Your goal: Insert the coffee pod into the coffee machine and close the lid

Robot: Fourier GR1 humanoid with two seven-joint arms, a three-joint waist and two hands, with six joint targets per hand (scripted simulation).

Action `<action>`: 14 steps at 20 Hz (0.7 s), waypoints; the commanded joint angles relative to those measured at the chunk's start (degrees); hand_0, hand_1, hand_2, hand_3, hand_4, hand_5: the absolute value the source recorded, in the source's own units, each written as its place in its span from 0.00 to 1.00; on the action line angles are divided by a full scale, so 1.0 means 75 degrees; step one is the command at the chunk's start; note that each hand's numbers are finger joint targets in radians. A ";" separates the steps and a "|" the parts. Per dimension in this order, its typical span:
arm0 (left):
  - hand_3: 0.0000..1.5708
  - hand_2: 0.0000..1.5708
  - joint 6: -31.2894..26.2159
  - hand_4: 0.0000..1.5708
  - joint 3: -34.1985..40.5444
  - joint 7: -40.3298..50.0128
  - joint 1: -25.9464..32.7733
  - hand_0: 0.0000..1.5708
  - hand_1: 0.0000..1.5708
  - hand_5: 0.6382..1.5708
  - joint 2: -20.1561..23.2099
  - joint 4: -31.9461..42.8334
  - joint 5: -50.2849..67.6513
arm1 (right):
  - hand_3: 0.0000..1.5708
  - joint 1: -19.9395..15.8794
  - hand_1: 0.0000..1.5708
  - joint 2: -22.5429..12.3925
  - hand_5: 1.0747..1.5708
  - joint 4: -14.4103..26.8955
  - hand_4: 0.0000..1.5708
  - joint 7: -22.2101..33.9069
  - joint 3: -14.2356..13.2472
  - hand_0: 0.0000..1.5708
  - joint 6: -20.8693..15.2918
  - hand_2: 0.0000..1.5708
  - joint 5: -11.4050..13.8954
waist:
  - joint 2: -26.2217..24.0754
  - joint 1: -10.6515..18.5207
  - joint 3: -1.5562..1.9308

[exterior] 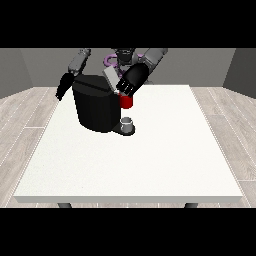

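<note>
- The robot hand at the view's right [131, 81] rests on the coffee machine [96, 107] at its raised lid [111, 77]; finger state unclear.
- The robot hand at the view's left [62, 88] hangs farther off, fingers straight.

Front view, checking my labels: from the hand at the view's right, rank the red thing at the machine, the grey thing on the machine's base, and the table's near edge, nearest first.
Measured from the hand at the view's right:
1. Red thing at the machine, just below the hand.
2. Grey thing on the machine's base, lower still; I cannot tell whether it is the pod.
3. Table's near edge, towards the camera.
</note>
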 commanded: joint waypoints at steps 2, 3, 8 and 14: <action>0.75 0.77 0.0184 0.23 0.0107 -0.0201 -0.0243 0.76 0.76 1.00 0.0253 0.0122 -0.0057 | 0.00 -0.0472 0.00 0.0061 1.00 -0.0227 0.00 0.0495 0.0029 0.00 -0.0125 0.00 0.0017 | 0.0136 -0.0083 -0.0004; 0.74 0.76 0.0381 0.22 0.0123 -0.0166 -0.0109 0.75 0.75 1.00 0.0295 0.0174 -0.0126 | 0.00 -0.0005 0.00 0.0090 1.00 -0.0311 0.00 0.0162 0.0175 0.00 -0.0017 0.00 0.0063 | 0.0133 -0.0331 -0.0003; 0.70 0.78 0.0333 0.00 -0.0239 -0.0541 0.0118 0.77 0.77 1.00 0.0578 0.0161 -0.0510 | 0.00 0.0144 0.00 0.0097 1.00 -0.0350 0.00 0.0281 0.0191 0.00 -0.0049 0.00 0.0096 | -0.0024 -0.0110 -0.0002; 0.65 0.74 0.0486 0.00 -0.0454 -0.0542 -0.0093 0.75 0.75 1.00 0.0646 0.0154 -0.0854 | 0.00 0.0127 0.00 0.0279 1.00 -0.0266 0.00 0.0173 0.0250 0.00 -0.0180 0.00 0.0126 | 0.0140 -0.0172 0.0001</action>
